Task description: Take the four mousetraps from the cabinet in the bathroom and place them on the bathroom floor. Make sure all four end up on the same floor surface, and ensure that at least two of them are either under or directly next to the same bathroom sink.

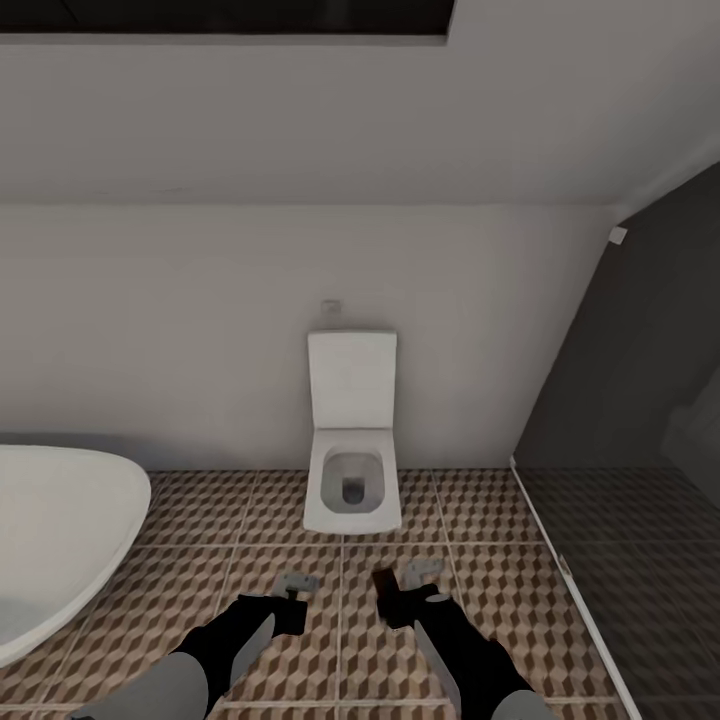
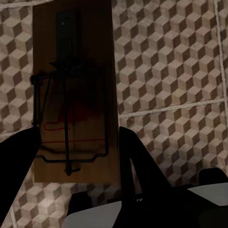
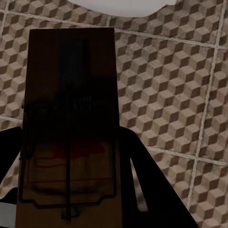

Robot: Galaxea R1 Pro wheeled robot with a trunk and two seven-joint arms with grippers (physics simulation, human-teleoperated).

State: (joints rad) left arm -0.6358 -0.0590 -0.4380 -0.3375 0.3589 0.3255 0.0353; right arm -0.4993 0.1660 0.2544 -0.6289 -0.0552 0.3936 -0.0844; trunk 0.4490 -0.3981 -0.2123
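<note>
Each gripper holds one mousetrap above the bathroom floor (image 1: pixel 500 600) of brown, beige and white cube tiles. In the left wrist view a brown wooden mousetrap (image 2: pixel 76 61) with wire and a red mark sits between the black fingers of my left gripper (image 2: pixel 76 142), which is shut on it. My right gripper (image 3: pixel 71 142) is likewise shut on a second mousetrap (image 3: pixel 71 61). In the head view the left gripper (image 1: pixel 290 600) and right gripper (image 1: pixel 405 595) hover side by side, just short of the toilet. The cabinet and the other traps are out of view.
A white toilet (image 1: pixel 352 480) stands against the back wall straight ahead. A white rounded tub (image 1: pixel 60 530) fills the left side. A dark glass shower screen (image 1: pixel 620 520) with a pale floor rail closes off the right.
</note>
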